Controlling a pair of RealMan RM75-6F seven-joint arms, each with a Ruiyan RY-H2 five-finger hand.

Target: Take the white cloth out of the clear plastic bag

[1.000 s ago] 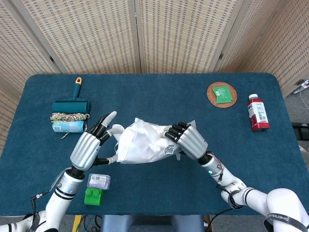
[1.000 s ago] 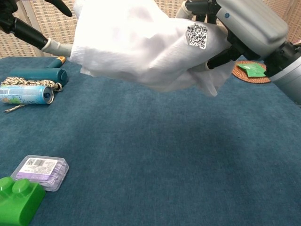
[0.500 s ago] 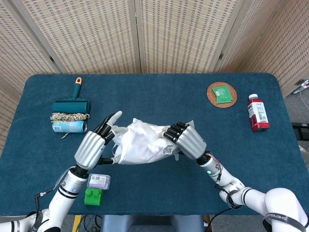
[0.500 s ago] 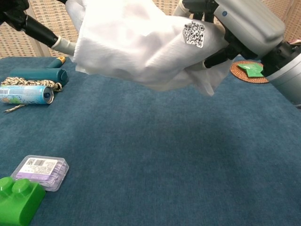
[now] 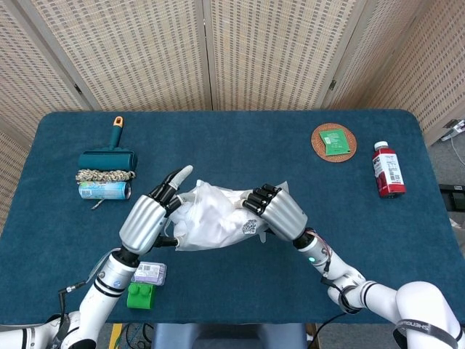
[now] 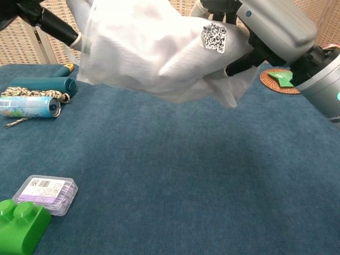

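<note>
Two hands hold the clear plastic bag (image 5: 211,218) aloft above the blue surface (image 5: 240,145) at frame centre, white cloth (image 6: 143,48) inside. We see our right hand (image 5: 280,212) clenching the bag's right end; our left hand (image 5: 149,218) touches its left edge, fingers (image 5: 174,179) partly spread.

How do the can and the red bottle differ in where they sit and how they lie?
The can lies on its side at the table's left, against a rope bundle. The red bottle lies alone at the far right edge, white cap pointing away. The can is light blue; the bottle red with a white label. Both rest untouched.
</note>
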